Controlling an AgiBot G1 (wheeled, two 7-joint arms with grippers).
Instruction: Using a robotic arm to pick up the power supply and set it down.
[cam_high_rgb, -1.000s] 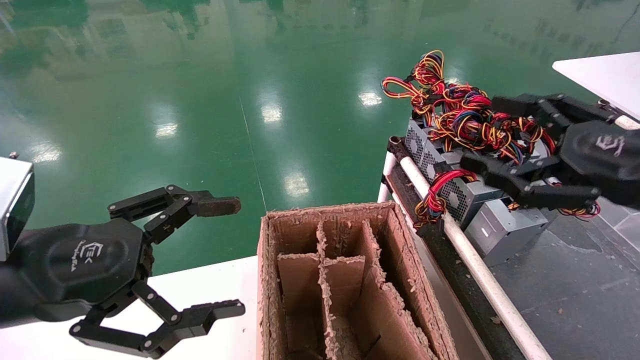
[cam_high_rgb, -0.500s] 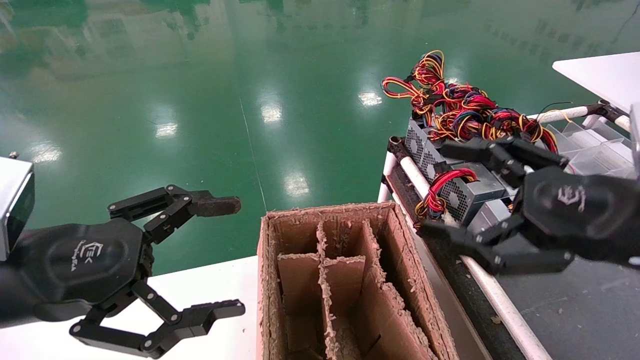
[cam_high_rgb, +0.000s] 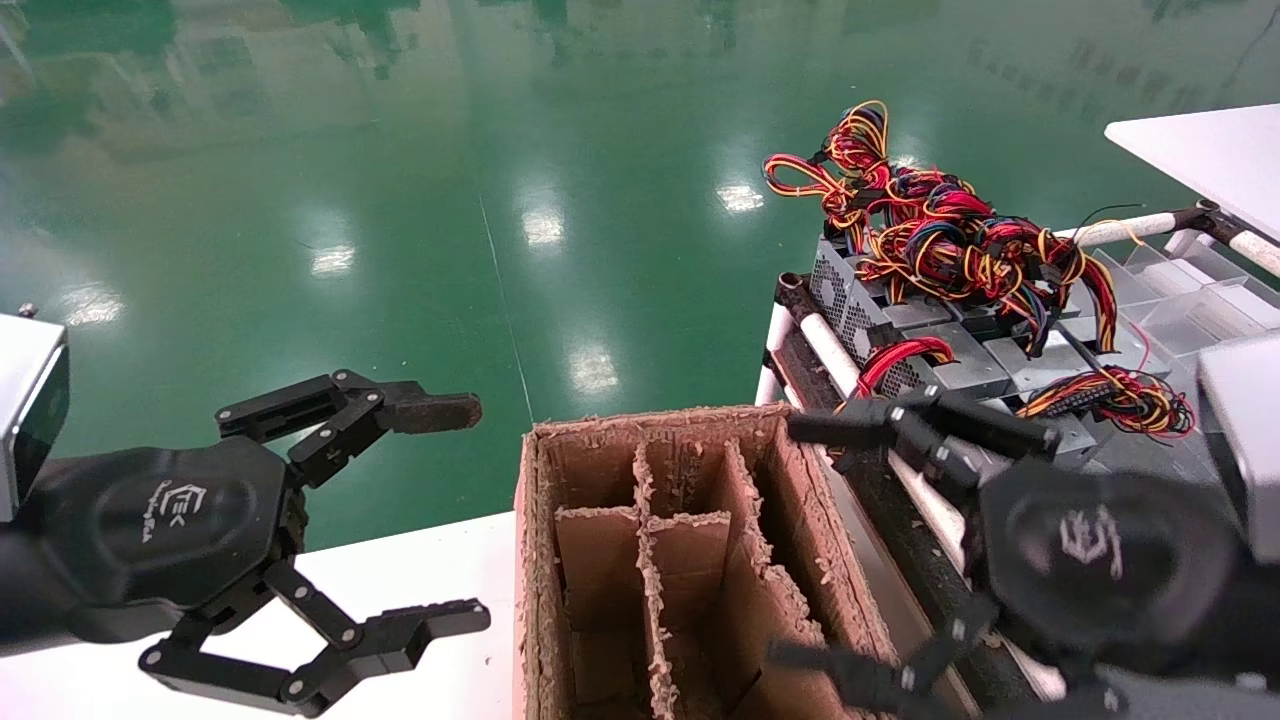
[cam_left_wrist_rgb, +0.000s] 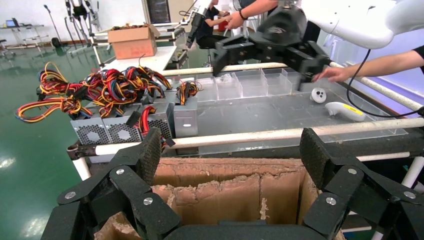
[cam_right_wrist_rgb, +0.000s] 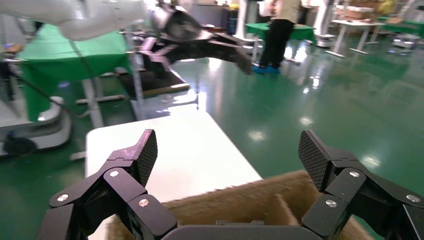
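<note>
My left gripper (cam_high_rgb: 455, 510) hangs parked over the white table (cam_high_rgb: 420, 570), black linked fingers spread wide and holding nothing.

Next to the right is the brown carton (cam_high_rgb: 690, 560). Its corrugated walls and dividers are shredded to a fuzzy, flaking edge, soft stuff that will snag or buckle if a finger drags through it.

My right gripper (cam_high_rgb: 810, 540) hovers over the carton's right wall, also spread wide and empty: one finger reaches across the white rail (cam_high_rgb: 850, 370) to the carton's far right corner, the other hangs low over the carton's inner corner. I judge this the main risk, since any drop or sideways sweep from here clips the cardboard or knocks the rail.

Further right, the power supplies (cam_high_rgb: 950, 350) sit in a row on the dark bench (cam_high_rgb: 1160, 580) behind that rail, well apart from my left gripper only. They are grey sheet-metal boxes, hard-edged, with perforated vent faces. Over them lies a tangle of wires (cam_high_rgb: 940, 230) in red, yellow, black and blue, springy loops that spill past the bench end. Closing on one box could catch a neighbour's loom and drag it along, and smooth steel may slip between narrow pads if I grip off-centre. Clear plastic bins (cam_high_rgb: 1180, 290) stand just behind.
</note>
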